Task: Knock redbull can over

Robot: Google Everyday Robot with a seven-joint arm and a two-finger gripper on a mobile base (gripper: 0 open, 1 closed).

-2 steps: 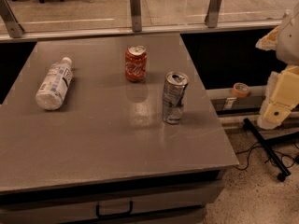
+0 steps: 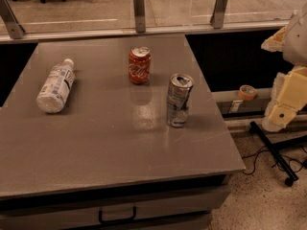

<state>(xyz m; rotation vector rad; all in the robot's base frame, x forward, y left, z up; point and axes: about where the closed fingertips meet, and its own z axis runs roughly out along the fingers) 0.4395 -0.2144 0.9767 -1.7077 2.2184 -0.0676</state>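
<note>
The redbull can is a slim silver-and-blue can with dented sides. It stands upright on the grey table, right of centre and close to the right edge. My gripper is part of the cream-coloured arm at the right edge of the view. It hangs beside the table, well to the right of the can and apart from it, over the floor.
A shorter red soda can stands upright behind and left of the redbull can. A clear plastic bottle lies on its side at the table's left. A tape roll and a black stand leg are right of the table.
</note>
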